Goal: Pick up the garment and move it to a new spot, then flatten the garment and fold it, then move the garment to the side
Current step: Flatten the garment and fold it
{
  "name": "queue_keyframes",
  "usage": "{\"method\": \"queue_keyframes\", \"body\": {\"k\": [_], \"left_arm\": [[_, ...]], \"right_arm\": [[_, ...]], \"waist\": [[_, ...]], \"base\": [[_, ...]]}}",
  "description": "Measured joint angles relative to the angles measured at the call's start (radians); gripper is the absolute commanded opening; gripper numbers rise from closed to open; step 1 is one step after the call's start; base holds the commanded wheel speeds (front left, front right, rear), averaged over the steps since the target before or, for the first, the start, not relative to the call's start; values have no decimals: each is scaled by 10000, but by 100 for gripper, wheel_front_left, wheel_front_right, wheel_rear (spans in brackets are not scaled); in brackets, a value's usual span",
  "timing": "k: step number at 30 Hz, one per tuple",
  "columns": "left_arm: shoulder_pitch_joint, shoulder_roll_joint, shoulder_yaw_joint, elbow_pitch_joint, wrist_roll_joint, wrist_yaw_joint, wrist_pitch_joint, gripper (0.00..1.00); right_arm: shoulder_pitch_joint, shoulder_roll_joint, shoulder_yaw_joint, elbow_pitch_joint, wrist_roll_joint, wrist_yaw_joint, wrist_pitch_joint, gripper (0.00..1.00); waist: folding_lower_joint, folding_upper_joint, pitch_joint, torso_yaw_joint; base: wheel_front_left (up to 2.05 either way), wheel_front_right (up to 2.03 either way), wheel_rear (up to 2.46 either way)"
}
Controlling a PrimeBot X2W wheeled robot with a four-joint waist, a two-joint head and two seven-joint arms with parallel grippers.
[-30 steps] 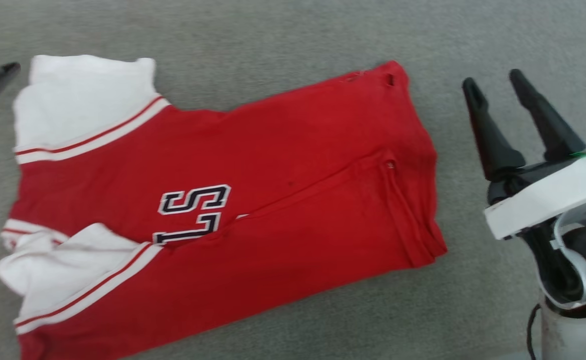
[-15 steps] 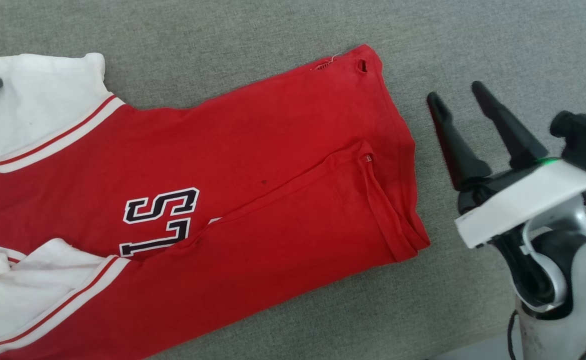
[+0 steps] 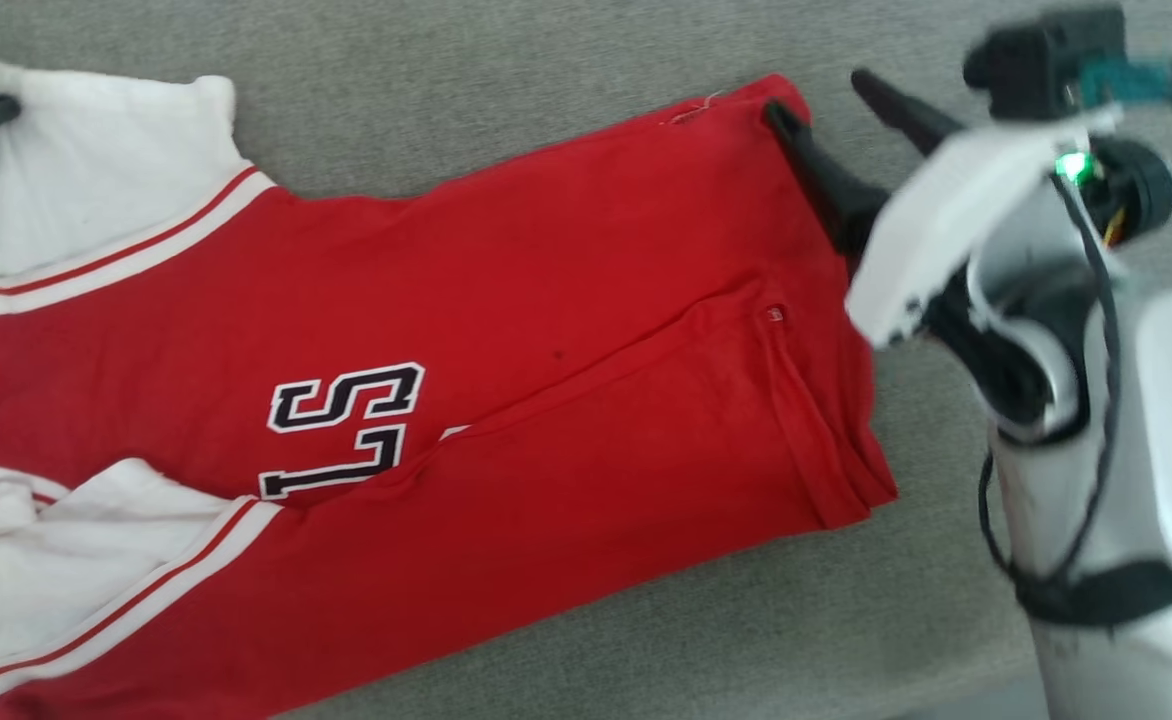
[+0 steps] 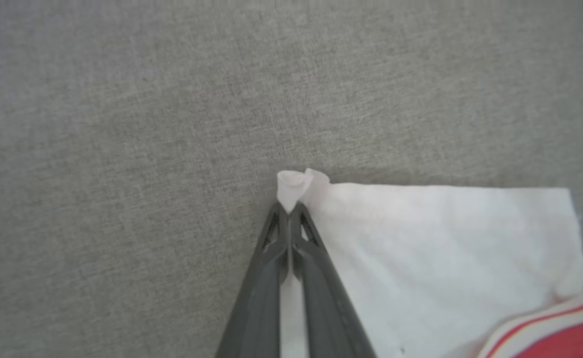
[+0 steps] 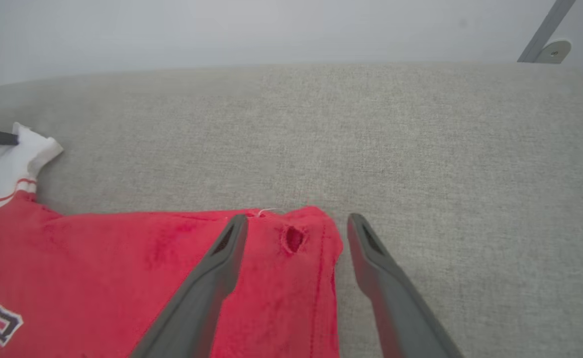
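The shirt (image 3: 546, 330) lay on the grey cloth surface (image 3: 566, 80), folded lengthwise, with its white sleeves at the robot's left. The left gripper (image 4: 288, 211) was pinched tight on the corner of one white sleeve. The right gripper (image 5: 297, 219) stood wide apart astride the shirt's red hem corner, one finger over the fabric and perhaps touching it, gripping nothing.

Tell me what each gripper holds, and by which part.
The left gripper pinches the garment by the corner of its white sleeve. The right gripper holds nothing: open astride the red hem corner.
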State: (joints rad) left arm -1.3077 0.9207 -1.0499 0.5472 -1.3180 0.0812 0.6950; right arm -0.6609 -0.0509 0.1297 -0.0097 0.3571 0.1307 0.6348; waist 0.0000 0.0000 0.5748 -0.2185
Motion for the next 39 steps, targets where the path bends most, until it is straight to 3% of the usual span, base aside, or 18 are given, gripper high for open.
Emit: {"method": "queue_keyframes", "body": {"k": [13,14,15,22,29,33,39], "left_arm": [[-227,-949,65,608,15,-437,-508,0],[-227,-1001,67,642,15,-468,-533,0],[-227,-1058,67,683,15,-499,-594,0],[-216,-1400,96,872,69,-844,-1062,0],[-215,-1329,167,378,40,-1068,-1175,0],[-105,-1080,161,-397,2,-961,-1156,0],[493,-456,69,-2174,21,-336,-1202,0]], "right_arm": [[-2179,-408,644,3183,-245,-2,3405,100],[-2276,-468,761,3267,-184,-2,3595,82],[-2362,-548,865,3319,-111,-4,3758,0],[-2288,-1007,943,3118,238,0,3728,0],[-1585,-1609,713,2230,430,0,3235,0],[-979,-1887,481,1574,493,0,3043,0],[89,-2121,29,314,587,0,2934,0]], "waist": [[0,0,93,732],[1,0,92,778],[0,0,90,829],[1,0,-133,1208],[1,0,-681,1614],[0,0,-1027,1875],[0,0,-1554,2235]], "base": [[0,0,0],[0,0,0],[0,0,0],[0,0,0],[0,0,0],[0,0,0],[0,0,0]]}}
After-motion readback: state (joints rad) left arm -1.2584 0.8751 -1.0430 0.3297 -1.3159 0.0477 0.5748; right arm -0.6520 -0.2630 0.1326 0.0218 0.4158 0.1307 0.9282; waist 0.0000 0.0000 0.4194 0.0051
